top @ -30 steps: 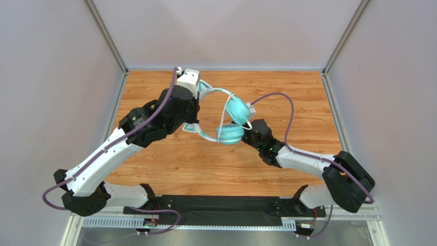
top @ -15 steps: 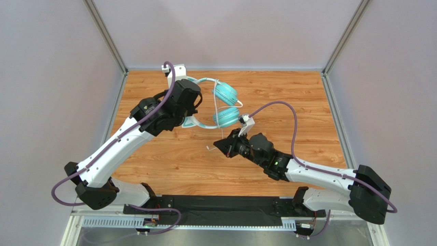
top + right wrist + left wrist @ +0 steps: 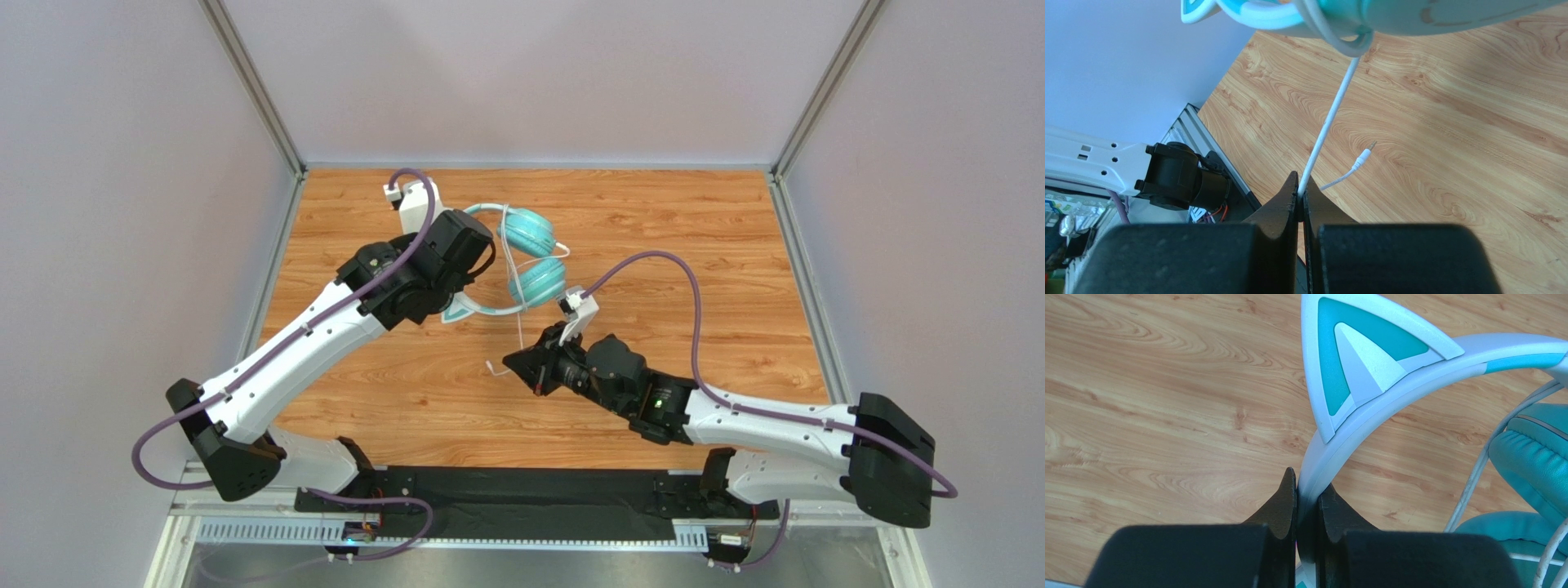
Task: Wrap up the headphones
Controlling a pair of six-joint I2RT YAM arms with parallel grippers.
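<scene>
My left hand [image 3: 1308, 499] clenched on pale cat-eared headband [image 3: 1413, 373], holding teal round-cupped headphones [image 3: 530, 235] above wooden tabletop [image 3: 736, 245] for winding room | my right hand [image 3: 1300, 191] pinches thin white cable [image 3: 1332, 116], kept taut.

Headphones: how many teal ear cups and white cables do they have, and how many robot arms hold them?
Ear cups: 2
White cable: 1
Robot arms: 2
Total: 5
</scene>
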